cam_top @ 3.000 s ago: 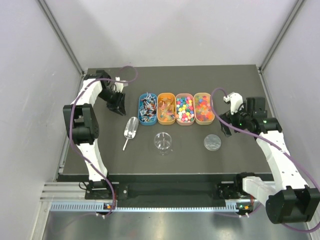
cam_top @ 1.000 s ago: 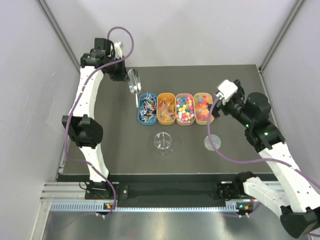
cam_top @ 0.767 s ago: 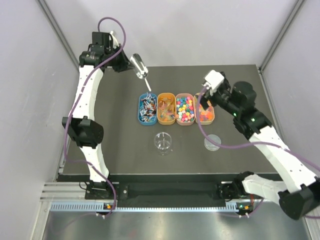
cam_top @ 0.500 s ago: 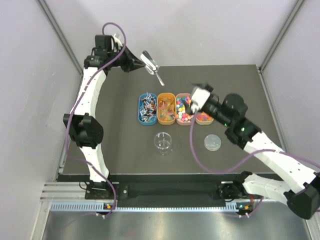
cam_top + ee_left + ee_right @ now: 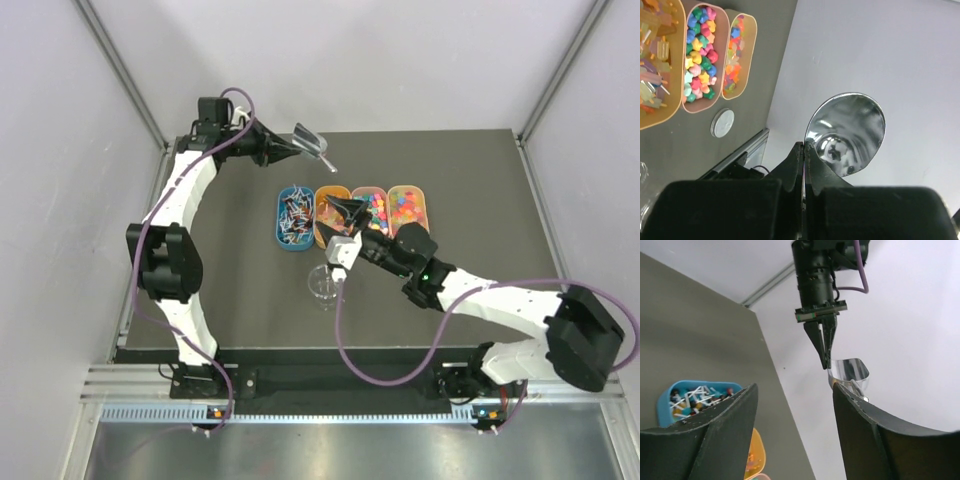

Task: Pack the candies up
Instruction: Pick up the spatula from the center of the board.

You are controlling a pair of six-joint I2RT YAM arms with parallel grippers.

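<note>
A: Top view first. Left gripper (image 5: 284,147)?
B: Raised over the far left of the tabletop (image 5: 220,290). Its fingers are pressed together on a shiny scoop (image 5: 308,138), and the scoop's handle points off to the right.
A: Candies (image 5: 378,208)?
B: All in four oval trays (image 5: 409,242), side by side mid-tabletop: a blue tray (image 5: 280,215), an orange tray (image 5: 318,232), then two beige ones. The third holds mixed colours, the fourth mostly pink and orange.
A: Right gripper (image 5: 348,210)?
B: Its arm stretches high across from the right, and the gripper is over the orange tray. A clear jar (image 5: 320,288) stands just in front of the trays, partly under that wrist.

A: Left wrist view.
B: The fingers meet in one tight line. The scoop's bowl sits just beyond them, mirror-bright against the wall. Upper left are star-shaped candies in pink, green, yellow and blue, lying in their tray. A small round lid (image 5: 722,122) lies on the tabletop near the last tray.

A: Right wrist view.
B: Two dark fingers are spread wide with nothing between them. Through the gap the left gripper hangs fingers-down, pinching the scoop at its rim. The blue tray shows at lower left, full of small wrapped pieces. A sliver of the orange tray shows below it.
</note>
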